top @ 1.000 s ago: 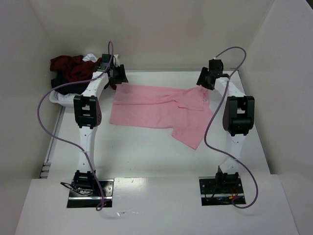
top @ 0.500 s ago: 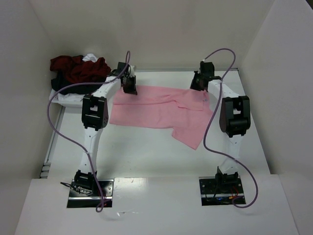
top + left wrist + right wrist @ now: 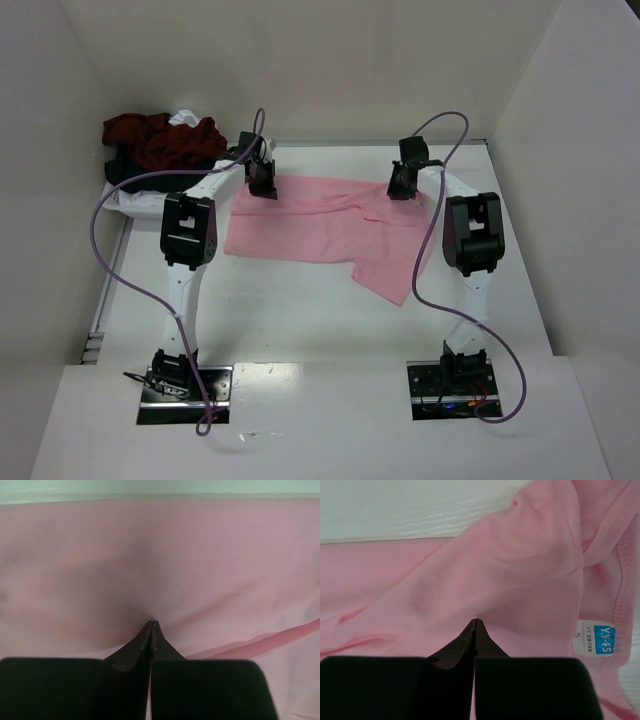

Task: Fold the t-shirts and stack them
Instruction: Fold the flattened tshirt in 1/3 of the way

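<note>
A light pink t-shirt (image 3: 320, 225) lies partly folded on the white table, with one part hanging toward the front right. My left gripper (image 3: 263, 188) is down on its far left part, and my right gripper (image 3: 398, 190) is down on its far right part near the collar. In the left wrist view the left gripper (image 3: 151, 622) is shut, and the pink cloth (image 3: 200, 570) creases toward its tips. The right gripper (image 3: 476, 620) is shut the same way on the pink cloth (image 3: 520, 580), just left of the white neck label (image 3: 594, 640).
A heap of dark red, black and white t-shirts (image 3: 160, 140) fills a white basket (image 3: 125, 200) at the far left, close to the left arm. White walls enclose the table on the left, back and right. Purple cables loop above both arms.
Both grippers moved inward from the shirt's far corners onto the cloth and went from open to shut. The shirt's far right corner shifted slightly.
</note>
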You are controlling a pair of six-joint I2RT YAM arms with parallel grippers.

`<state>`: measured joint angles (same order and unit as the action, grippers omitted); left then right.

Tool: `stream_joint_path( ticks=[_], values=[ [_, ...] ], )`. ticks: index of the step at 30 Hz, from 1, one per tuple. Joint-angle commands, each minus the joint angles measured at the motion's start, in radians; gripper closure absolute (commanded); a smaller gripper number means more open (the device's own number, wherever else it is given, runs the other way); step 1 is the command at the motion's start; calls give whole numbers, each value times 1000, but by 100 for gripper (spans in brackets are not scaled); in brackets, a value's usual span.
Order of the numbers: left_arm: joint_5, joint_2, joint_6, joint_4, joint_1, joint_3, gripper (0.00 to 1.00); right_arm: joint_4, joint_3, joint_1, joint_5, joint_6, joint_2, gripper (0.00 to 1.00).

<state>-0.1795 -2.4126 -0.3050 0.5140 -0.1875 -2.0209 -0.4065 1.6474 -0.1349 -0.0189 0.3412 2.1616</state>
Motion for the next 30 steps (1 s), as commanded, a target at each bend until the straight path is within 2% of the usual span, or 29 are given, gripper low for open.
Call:
stream_joint_path(
  ticks=[1,10,19,22,25,28,29,30],
  values=[
    [26,17,-19,15,6,-12,100,-41,38,6,-47,-16,56,100],
    [26,17,-37,26,6,-21,100,-149,225,6,-67,-28,210,100],
    [6,7,-80,26,6,-21,100,-224,515,26,-88,-38,358,100],
    [6,7,-89,26,6,-21,100,-247,578,35,-58,-38,382,100],
    [6,7,-89,26,6,-41,100,-256,566,35,-32,-38,365,100],
    [15,32,-79,35,6,-65,87,-209,469,35,-16,-27,259,100],
    [27,44,-79,35,6,-79,82,-189,436,35,-6,-16,179,97],
    [28,59,-79,35,6,-79,73,-146,405,46,5,-16,132,90]
  ],
)
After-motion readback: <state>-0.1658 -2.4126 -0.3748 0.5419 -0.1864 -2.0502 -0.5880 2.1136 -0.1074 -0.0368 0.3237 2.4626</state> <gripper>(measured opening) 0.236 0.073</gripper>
